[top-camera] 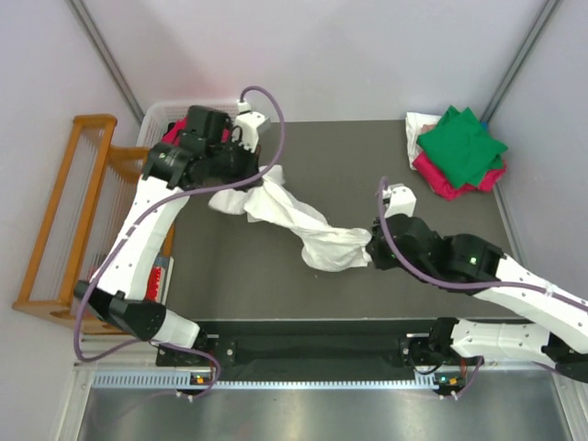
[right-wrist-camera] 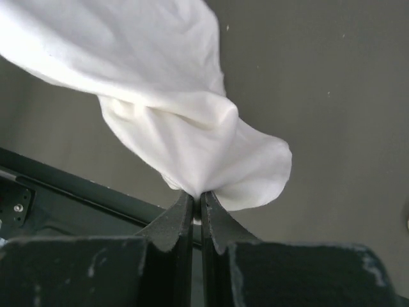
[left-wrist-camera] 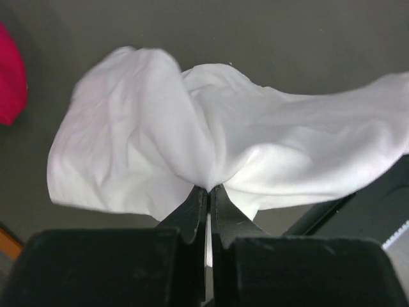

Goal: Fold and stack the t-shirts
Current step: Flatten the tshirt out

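White t-shirt (top-camera: 303,225) stretches over grey table (top-camera: 349,165) between pale walls (top-camera: 322,55).

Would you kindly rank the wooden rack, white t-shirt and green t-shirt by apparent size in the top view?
1. wooden rack
2. white t-shirt, bunched into a long twist
3. green t-shirt, folded, not far behind the white one

Pale walls (top-camera: 322,55) enclose a dark grey table (top-camera: 331,156), with a wooden rack (top-camera: 57,211) standing at its left.
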{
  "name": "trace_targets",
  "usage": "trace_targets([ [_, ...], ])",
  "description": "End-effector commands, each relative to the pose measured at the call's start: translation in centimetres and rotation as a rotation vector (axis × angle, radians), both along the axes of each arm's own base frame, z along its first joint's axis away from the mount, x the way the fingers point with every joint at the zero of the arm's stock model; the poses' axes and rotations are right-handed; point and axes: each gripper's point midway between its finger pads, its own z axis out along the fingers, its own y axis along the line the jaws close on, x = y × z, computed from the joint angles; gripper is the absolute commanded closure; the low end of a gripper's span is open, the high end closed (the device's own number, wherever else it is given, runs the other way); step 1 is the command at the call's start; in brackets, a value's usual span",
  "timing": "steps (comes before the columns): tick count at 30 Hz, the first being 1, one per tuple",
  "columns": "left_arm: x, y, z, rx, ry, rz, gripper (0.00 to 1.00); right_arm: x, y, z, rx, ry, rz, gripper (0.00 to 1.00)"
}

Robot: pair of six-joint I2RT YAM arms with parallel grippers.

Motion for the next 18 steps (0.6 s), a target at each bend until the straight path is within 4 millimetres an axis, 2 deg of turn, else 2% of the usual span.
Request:
trace_targets([
  [1, -5.1, 0.9, 6.4, -0.094, -0.113, -0.153, 1.00, -0.5, -2.3, 5.2, 0.080, -0.093, -0.006, 1.00],
  [2, -6.6, 1.0, 6.9, -0.096, -0.101, -0.191, 1.00, -0.8, -2.4, 6.3, 0.106, -0.105, 0.004, 1.00],
  [4, -8.6, 1.4, 9.6, -0.103, -0.191, -0.260, 1.00, -1.4, -2.9, 7.6, 0.148, -0.126, 0.037, 1.00],
  [7, -11.0, 2.4, 10.7, -0.078, -0.255, -0.305, 1.00, -2.5, -3.7, 10.1, 0.250, -0.182, 0.088, 1.00],
  [12, -14.2, 3.3, 9.8, -0.042, -0.224, -0.377, 1.00, -4.1, -6.4, 15.5, 0.437, -0.313, 0.123, 1.00],
  [16, -15.0, 3.8, 9.2, -0.008, -0.228, -0.411, 0.99, -4.9, -6.7, 17.6, 0.466, -0.360, 0.182, 1.00],
  [18, -15.9, 3.6, 9.4, -0.029, -0.241, -0.449, 0.96, -5.3, -7.0, 19.5, 0.497, -0.388, 0.202, 1.00],
])
